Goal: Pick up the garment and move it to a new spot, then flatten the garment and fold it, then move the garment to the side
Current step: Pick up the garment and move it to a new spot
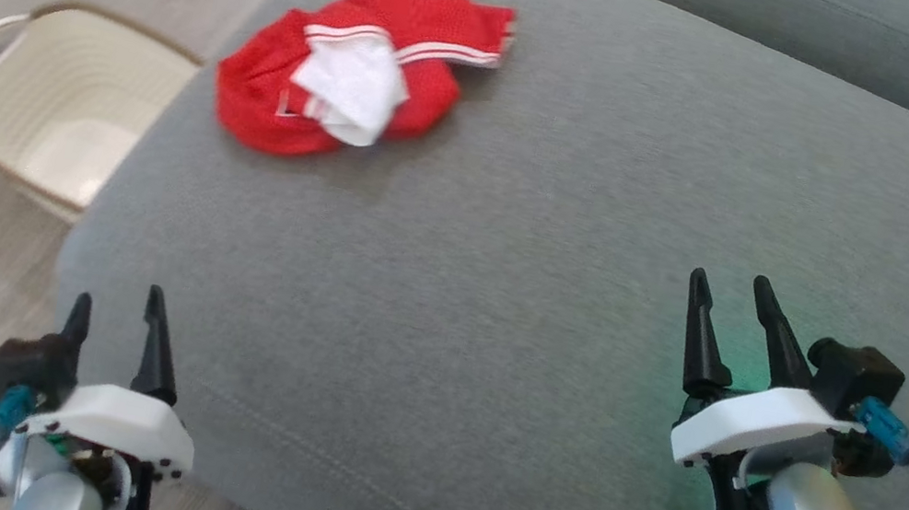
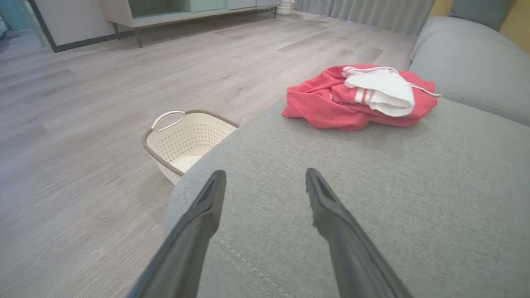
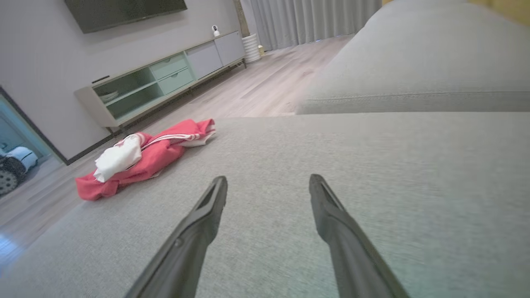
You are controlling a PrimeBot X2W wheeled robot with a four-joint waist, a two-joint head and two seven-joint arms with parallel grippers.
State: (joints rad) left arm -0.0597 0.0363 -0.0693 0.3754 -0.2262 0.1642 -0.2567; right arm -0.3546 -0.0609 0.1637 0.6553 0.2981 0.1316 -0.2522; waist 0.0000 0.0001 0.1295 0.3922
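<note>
Grey sofa cushion is your workspace, red garment lies bunched on it just beside the basket. Your left gripper and right gripper both hang wide open and empty, left one nearer the basket. I'd pinch deep into the bunch, not just its loose white part

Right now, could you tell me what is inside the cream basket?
Bare perforated walls and floor show inside the basket; the sofa cushion hides the part nearest it.
</note>
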